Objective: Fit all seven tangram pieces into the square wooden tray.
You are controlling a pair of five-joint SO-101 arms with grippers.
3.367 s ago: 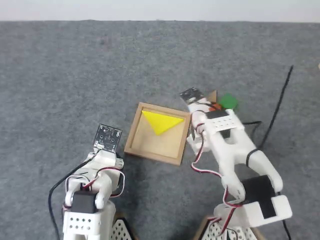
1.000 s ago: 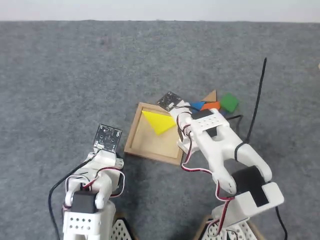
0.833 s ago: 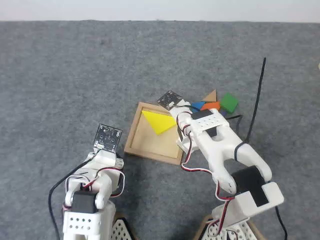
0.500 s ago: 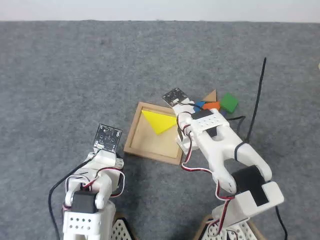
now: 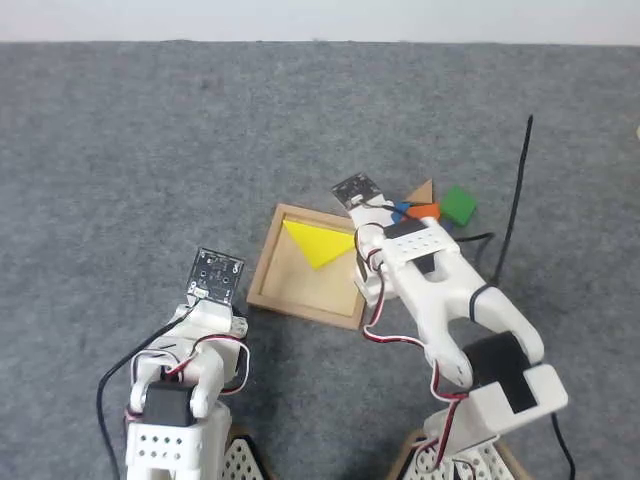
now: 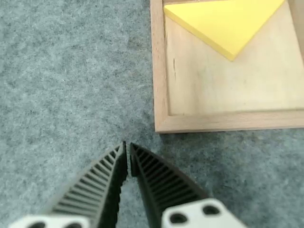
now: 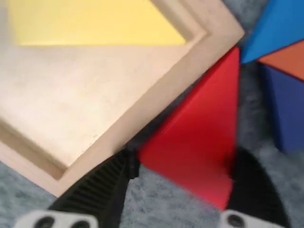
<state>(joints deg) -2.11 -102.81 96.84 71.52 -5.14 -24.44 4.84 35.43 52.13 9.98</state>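
Right arm [image 5: 420, 265] swung in from the loose pile towards the tray [image 5: 262, 270] over the last few seconds, then eased back a little towards the pile; left arm hasn't budged, and the yellow triangle [image 5: 320, 243] is in the same spot. Right gripper [image 7: 185, 159]: jaws spread about the width of the red triangle [image 7: 199, 142] and still closing around it, one finger on each side, so it doesn't have hold of that piece yet. Red triangle is outside the tray, one long edge just beside the outer rim near a corner; can't tell if it's lifted or resting on the grey mat [image 5: 150, 130]. Just past it in the right wrist view: light blue piece [image 7: 275, 23], orange piece [image 7: 287, 59], dark blue piece [image 7: 285, 109], bunched together and touching. In the high view that pile sits off the tray's far right corner, with a tan triangle [image 5: 422, 191] and a green square [image 5: 458, 205] at its outer side. Yellow triangle lies flat inside the tray, long edge against the far rim, point towards the tray's middle, bare wood around it. Left gripper [image 6: 127, 149]: fingers all but together, only a sliver between the tips, nothing held, over the mat just off the tray's near left corner, not touching it
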